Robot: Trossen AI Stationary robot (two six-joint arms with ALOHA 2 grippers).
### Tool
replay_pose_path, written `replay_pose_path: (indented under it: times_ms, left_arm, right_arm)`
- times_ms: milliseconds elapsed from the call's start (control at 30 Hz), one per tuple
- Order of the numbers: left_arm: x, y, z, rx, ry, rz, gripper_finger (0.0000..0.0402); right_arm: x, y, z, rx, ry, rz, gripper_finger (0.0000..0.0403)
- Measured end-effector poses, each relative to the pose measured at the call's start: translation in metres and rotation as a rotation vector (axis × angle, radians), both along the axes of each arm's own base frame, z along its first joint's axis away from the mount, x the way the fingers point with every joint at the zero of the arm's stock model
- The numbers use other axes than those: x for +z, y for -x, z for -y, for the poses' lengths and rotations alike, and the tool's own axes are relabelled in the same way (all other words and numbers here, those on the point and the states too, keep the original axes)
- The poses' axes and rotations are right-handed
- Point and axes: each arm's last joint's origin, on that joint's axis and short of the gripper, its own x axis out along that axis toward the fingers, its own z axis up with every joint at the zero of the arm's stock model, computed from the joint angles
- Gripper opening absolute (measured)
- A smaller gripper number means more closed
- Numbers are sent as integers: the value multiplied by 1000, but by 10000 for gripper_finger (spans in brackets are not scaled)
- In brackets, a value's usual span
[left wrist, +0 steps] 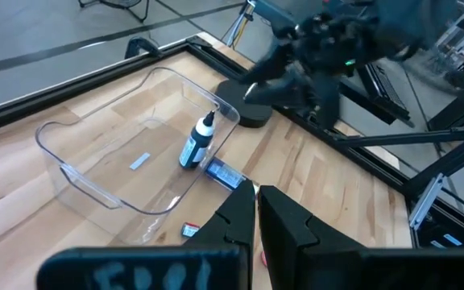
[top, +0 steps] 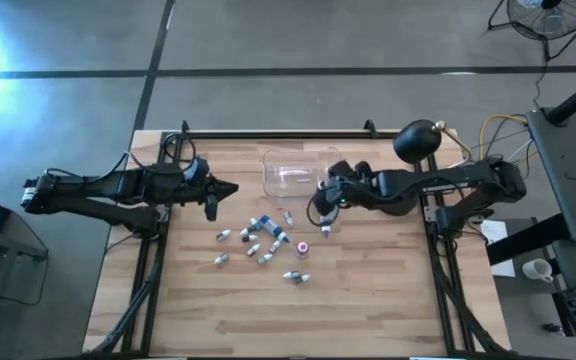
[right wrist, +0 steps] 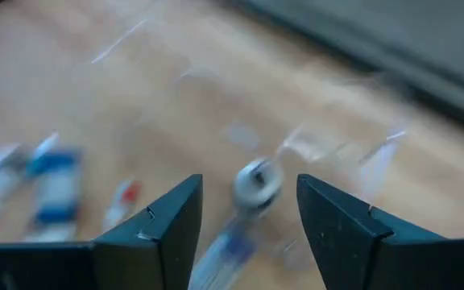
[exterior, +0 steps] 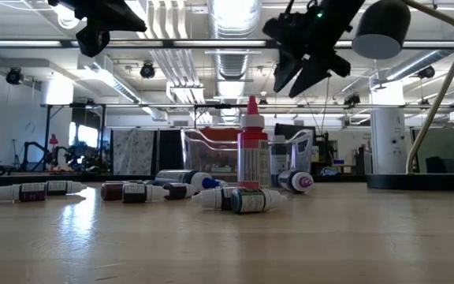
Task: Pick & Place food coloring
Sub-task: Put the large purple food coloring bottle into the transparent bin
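Note:
Several food coloring bottles (top: 261, 240) lie scattered on the wooden table, nearer than a clear plastic tub (top: 293, 168). In the low view most lie on their sides (exterior: 235, 199), and a red one (exterior: 251, 150) stands upright. One blue bottle with a white cap (left wrist: 196, 145) stands tilted in the tub's corner. My right gripper (right wrist: 248, 217) hovers open above that corner, and this bottle shows blurred below the gap between its fingers (right wrist: 252, 189). My left gripper (left wrist: 256, 217) waits shut, raised over the table's left side (top: 211, 208).
A black lamp stands at the table's far right; its round base (left wrist: 244, 109) is just right of the tub and its head (exterior: 381, 28) hangs near my right arm. Black frame rails run along the table's edges. Bare wood lies toward the near edge (top: 288, 320).

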Motion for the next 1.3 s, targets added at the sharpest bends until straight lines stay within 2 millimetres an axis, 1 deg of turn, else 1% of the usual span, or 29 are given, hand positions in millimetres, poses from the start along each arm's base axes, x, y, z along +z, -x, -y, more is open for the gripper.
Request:
replay_pose_path:
  times_ms: [100, 200, 300, 467, 600, 667, 767, 867, 1000, 1133, 1200, 1300]
  left_arm:
    - [0, 0, 0, 0, -1, 0, 0]
    - [0, 0, 0, 0, -1, -4, 0]
    - [-4, 1, 0, -4, -11, -42, 0]
    - [-14, 6, 2, -80, 28, -152, 0]
    - [-19, 10, 4, -117, 58, -214, 0]
    - [-20, 13, 4, -126, 49, -230, 0]
    - [-18, 20, 4, -145, 23, -237, 0]
    - [-17, 31, 4, -156, -1, -245, 0]
    - [-17, 45, 4, -153, -26, -258, 0]
    - [-15, 56, 3, -129, -38, -246, 0]
    - [-14, 61, 2, -119, -43, -239, 0]
    - [-13, 65, 2, -109, -48, -229, 0]
  right_arm:
    - [-12, 9, -12, 53, -114, -71, 195]
    - [-31, 18, -25, 18, -167, -137, 194]
    - [-53, 24, -35, -20, -261, -143, 194]
    - [-91, 22, -50, -94, -457, -84, 193]
    - [-109, 12, -61, -139, -512, -53, 191]
    - [-115, 7, -66, -174, -508, -62, 186]
    - [-120, -5, -69, -231, -496, -37, 178]
    - [-121, -21, -71, -247, -484, -24, 173]
    - [-112, -38, -74, -279, -447, -48, 171]
    - [-102, -38, -74, -377, -399, -151, 172]
    - [-97, -37, -73, -428, -406, -147, 178]
    - [-94, -39, -64, -475, -451, -108, 194]
